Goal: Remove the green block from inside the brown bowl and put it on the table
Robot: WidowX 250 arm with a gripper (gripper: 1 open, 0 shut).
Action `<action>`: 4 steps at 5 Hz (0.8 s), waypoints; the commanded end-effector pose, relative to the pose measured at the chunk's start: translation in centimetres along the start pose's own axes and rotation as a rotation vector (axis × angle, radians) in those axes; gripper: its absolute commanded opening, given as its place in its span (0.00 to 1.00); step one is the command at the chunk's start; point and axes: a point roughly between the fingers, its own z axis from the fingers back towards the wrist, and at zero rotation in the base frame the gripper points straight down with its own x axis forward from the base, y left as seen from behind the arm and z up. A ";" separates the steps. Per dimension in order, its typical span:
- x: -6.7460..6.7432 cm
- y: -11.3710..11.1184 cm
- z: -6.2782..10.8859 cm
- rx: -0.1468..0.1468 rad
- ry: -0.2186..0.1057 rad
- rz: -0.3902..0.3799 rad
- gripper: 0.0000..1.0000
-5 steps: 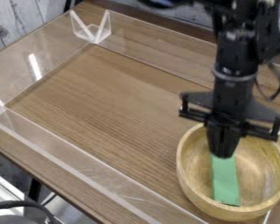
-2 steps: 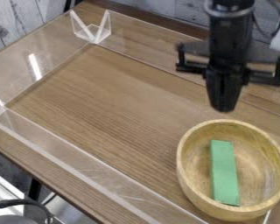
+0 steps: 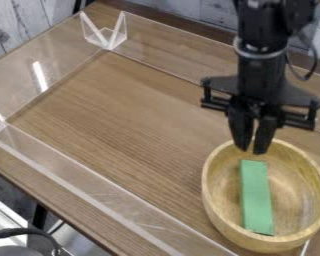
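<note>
The green block (image 3: 258,195) lies flat on the floor of the brown bowl (image 3: 224,166), its long side running roughly from the far rim toward the near one, a little left of the bowl's middle. Nothing touches it. The bowl sits at the near right corner of the counter (image 3: 123,120) — a brown wood-grain top — close to the low clear acrylic wall (image 3: 69,175) that runs along the near edge. Above the far part of the bowl hangs the gripper (image 3: 256,143), pointing straight down from a black arm (image 3: 266,40); its two dark fingers (image 3: 243,128) stand with a slim gap between their tips, so the jaws are parted slightly and empty, grasping nothing. The tips hover just over the bowl's far rim, above the block's far end and clear of it. A short black crossbar (image 3: 260,103) juts out to either side higher up the gripper body. At the far left corner of the counter stands a small clear folded piece (image 3: 105,30).
</note>
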 end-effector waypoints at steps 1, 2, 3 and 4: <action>0.8 -0.1 1.8 -0.018 -0.048 -0.006 0.00; 1.0 0.3 2.9 -0.025 -0.060 -0.004 0.00; 1.3 1.0 4.3 -0.033 -0.079 0.003 0.00; 1.1 0.7 2.9 -0.025 -0.068 -0.011 1.00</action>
